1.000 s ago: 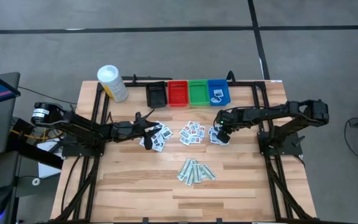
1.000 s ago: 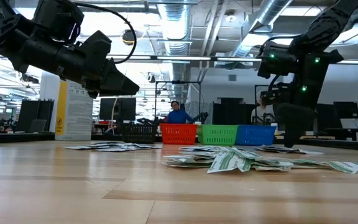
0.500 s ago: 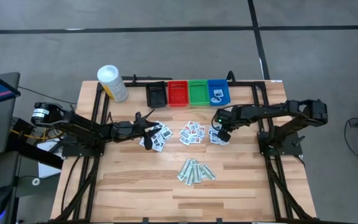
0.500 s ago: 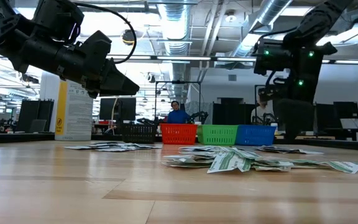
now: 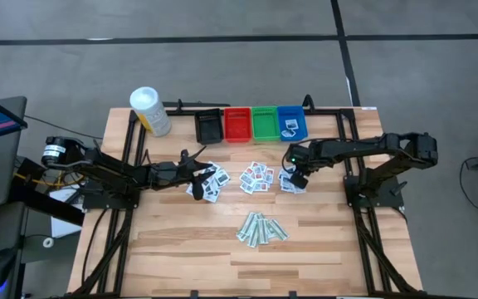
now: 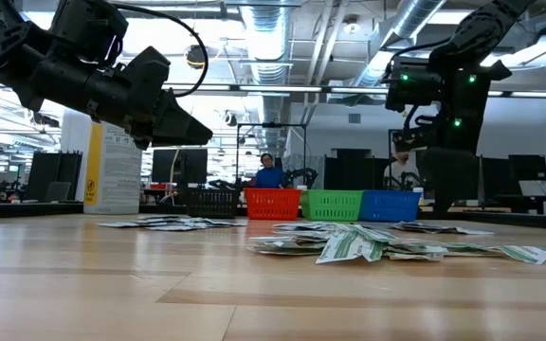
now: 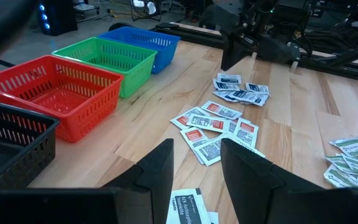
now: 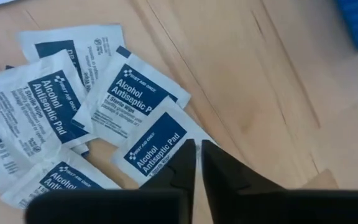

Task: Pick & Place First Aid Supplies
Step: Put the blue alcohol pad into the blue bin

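The right gripper, fingers nearly closed and grasping nothing, is hanging directly over a blue wipe packet; the left gripper is waiting open, farther left

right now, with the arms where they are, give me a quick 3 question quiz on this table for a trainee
1. True or false: the blue bin already has a packet in it.
2. The right claw is over which pile? A) red-print packets B) blue-print alcohol wipes C) green strips
3. What colour is the bin between the black bin and the green bin?

Key: 1 true. 2 B. 3 red, the red bin.
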`<action>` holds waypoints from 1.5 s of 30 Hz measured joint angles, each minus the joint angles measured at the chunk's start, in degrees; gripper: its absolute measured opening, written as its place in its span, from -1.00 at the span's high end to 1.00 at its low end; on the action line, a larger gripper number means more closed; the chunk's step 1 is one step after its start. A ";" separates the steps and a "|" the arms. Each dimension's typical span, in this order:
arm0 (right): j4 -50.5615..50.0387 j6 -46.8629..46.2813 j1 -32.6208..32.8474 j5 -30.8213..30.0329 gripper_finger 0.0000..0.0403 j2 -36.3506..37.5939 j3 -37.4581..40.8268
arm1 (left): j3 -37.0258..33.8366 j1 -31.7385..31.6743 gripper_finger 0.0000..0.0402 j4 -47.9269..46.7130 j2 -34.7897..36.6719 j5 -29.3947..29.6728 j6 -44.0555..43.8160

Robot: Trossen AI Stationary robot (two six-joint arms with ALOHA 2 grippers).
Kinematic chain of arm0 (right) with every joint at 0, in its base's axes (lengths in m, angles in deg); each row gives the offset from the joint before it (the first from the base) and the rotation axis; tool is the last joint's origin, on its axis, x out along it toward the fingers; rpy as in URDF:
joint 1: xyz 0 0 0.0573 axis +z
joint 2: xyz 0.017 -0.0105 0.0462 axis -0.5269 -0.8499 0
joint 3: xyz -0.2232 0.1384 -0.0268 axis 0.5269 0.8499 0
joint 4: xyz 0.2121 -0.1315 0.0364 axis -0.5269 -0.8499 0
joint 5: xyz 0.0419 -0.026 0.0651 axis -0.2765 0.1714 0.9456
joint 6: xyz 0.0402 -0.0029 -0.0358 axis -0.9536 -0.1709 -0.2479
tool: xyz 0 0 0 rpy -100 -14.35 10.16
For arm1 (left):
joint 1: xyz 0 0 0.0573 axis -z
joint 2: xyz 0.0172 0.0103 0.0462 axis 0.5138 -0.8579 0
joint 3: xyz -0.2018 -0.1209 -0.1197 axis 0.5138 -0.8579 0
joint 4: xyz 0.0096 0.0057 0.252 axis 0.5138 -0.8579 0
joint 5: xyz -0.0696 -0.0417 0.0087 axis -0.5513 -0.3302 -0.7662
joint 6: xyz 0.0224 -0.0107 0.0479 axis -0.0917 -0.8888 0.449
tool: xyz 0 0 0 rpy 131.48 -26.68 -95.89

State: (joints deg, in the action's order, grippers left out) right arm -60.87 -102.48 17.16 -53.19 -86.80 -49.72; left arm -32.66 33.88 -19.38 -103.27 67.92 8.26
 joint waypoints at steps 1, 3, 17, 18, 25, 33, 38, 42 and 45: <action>-0.03 0.01 0.00 0.68 0.84 0.02 0.00 | 0.00 0.02 0.33 0.00 0.00 0.00 0.00; -0.08 0.15 0.18 1.79 0.75 0.02 -0.03 | 0.00 0.02 0.33 0.00 0.00 0.00 0.00; -2.47 11.24 8.47 2.17 0.39 0.07 -0.09 | 0.00 0.02 0.33 -0.02 0.01 0.00 0.00; -2.87 12.14 8.80 1.94 0.38 0.07 -0.09 | 0.00 0.00 0.33 -0.02 0.00 0.00 0.00; -2.78 14.10 9.25 0.77 0.38 0.09 -0.09 | 0.00 0.02 0.33 -0.04 0.00 0.00 0.00; -1.90 18.22 9.25 0.77 0.40 0.09 -0.09 | 0.00 0.01 0.33 -0.04 0.00 0.00 0.00; 1.24 18.41 9.25 0.77 0.40 0.13 2.03 | 0.00 0.00 0.33 -0.04 0.00 0.00 0.00; 4.76 19.71 9.24 0.64 0.40 0.34 4.88 | 0.00 0.02 0.33 -0.07 0.01 0.00 0.00; 6.51 19.48 8.77 0.57 0.40 0.38 6.14 | 0.00 0.02 0.33 -0.07 0.00 0.00 0.00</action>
State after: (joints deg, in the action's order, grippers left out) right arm -54.36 -83.00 25.93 -52.62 -86.42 -43.58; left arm -32.66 33.90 -19.44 -103.27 67.92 8.26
